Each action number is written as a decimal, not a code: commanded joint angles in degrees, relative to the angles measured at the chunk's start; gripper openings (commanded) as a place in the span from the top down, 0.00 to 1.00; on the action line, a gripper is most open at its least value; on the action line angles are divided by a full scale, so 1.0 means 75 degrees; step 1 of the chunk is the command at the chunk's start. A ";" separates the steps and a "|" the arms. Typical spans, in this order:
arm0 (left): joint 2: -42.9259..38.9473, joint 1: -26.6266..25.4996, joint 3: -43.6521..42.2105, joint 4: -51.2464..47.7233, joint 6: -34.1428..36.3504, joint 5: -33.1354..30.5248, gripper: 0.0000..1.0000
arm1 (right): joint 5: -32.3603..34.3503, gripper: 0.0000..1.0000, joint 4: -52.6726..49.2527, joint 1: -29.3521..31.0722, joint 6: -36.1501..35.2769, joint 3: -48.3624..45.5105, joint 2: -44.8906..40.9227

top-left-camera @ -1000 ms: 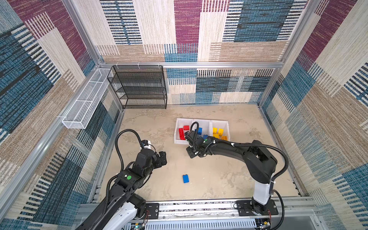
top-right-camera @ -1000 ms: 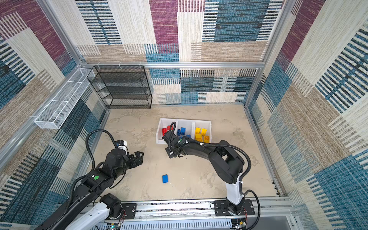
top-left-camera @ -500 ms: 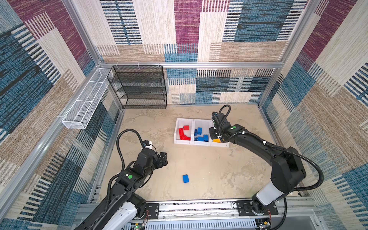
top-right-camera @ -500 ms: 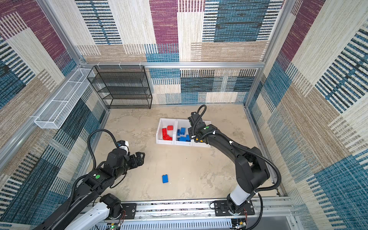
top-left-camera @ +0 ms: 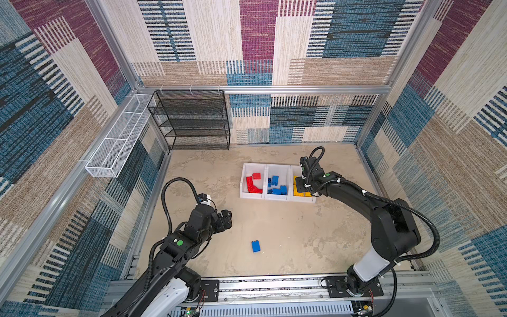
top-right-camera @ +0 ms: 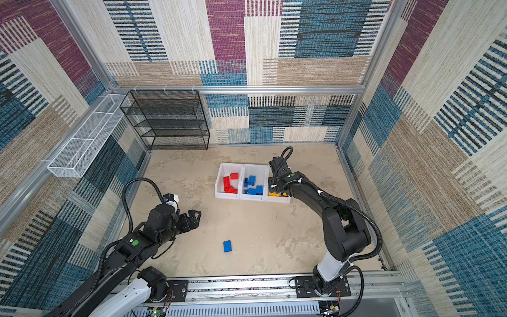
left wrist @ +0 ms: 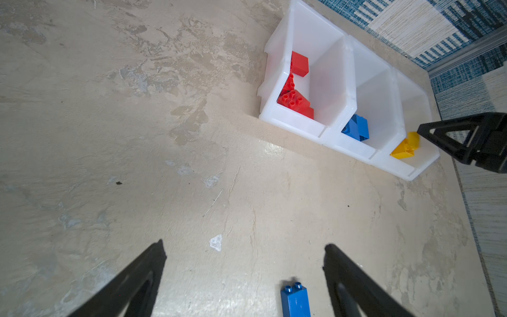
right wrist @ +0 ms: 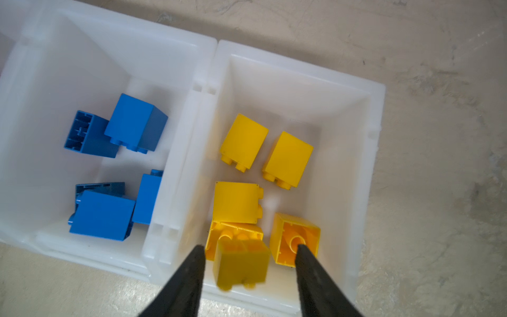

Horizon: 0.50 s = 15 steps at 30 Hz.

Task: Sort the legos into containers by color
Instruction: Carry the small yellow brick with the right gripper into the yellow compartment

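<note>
Right tool point(right wrist: 249, 246) is spread open. A blurry yellow brick point(right wrist: 241, 263) sits between its fingers, touching neither, over the front end of the rightmost bin point(right wrist: 367, 164), which holds five more yellow bricks point(right wrist: 288, 159). The middle bin point(top-left-camera: 277, 168) has the blues point(top-left-camera: 275, 179) and the leftmost bin point(top-left-camera: 253, 168) the reds point(top-left-camera: 251, 185). Left tool point(left wrist: 244, 243) is wide open too and empty, hovering over the worktop point(left wrist: 137, 137). One stray blue brick point(left wrist: 295, 300) lies well away from its fingers.
</note>
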 commanded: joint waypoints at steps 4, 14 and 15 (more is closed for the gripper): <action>0.0102 0.0010 0.0226 -0.0288 -0.0064 0.0144 0.07 | 0.0062 0.26 0.0298 -0.0018 0.0149 -0.0071 -0.0300; 0.0140 -0.0077 0.0233 -0.0972 -0.0048 0.1188 0.00 | -0.0307 0.25 0.0374 -0.0023 0.0157 -0.0433 -0.1164; 0.0177 -0.0158 0.0171 -0.0990 -0.0107 0.1328 0.00 | -0.0348 0.25 0.0354 -0.0022 0.0113 -0.0515 -0.1299</action>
